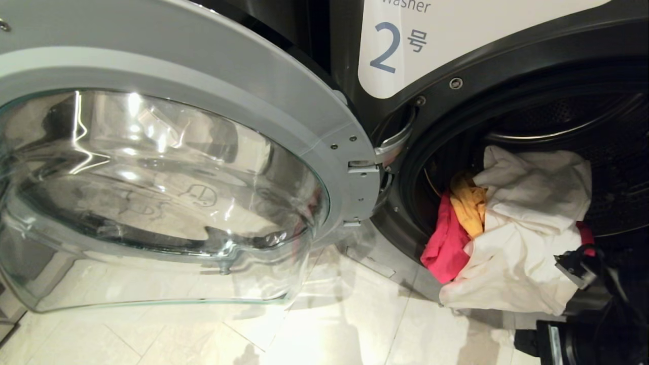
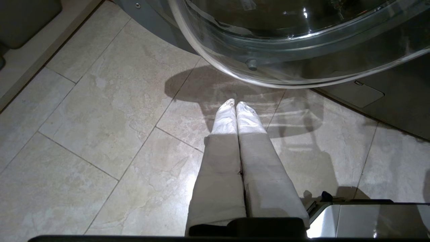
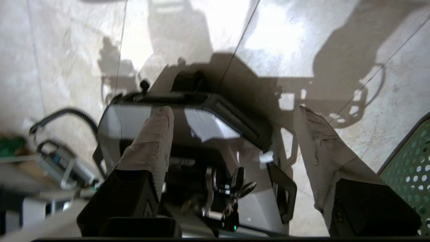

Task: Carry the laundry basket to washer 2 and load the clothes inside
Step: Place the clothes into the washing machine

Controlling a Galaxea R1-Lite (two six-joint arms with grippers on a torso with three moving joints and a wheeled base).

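Washer 2 [image 1: 350, 50], dark grey with a white label [image 1: 405, 45] showing a blue 2, fills the head view with its glass door [image 1: 152, 172] swung wide open to the left. The clothes lie in the drum mouth and hang over its lip: a white garment [image 1: 527, 238], a yellow-orange one [image 1: 469, 203] and a pink-red one [image 1: 446, 243]. My right gripper [image 3: 233, 109] is open and empty, pointing down over my own base. An edge of the green laundry basket [image 3: 411, 164] shows beside it. My left gripper [image 2: 235, 102] is shut and empty, pointing at the floor under the door.
Pale floor tiles [image 2: 100, 117] run in front of the washer. The open door's glass bowl [image 2: 302, 50] juts out low above the floor, over my left gripper. A black part of my right arm [image 1: 598, 284] sits by the lower drum rim. A cable and small equipment [image 3: 60, 158] lie beside my base.
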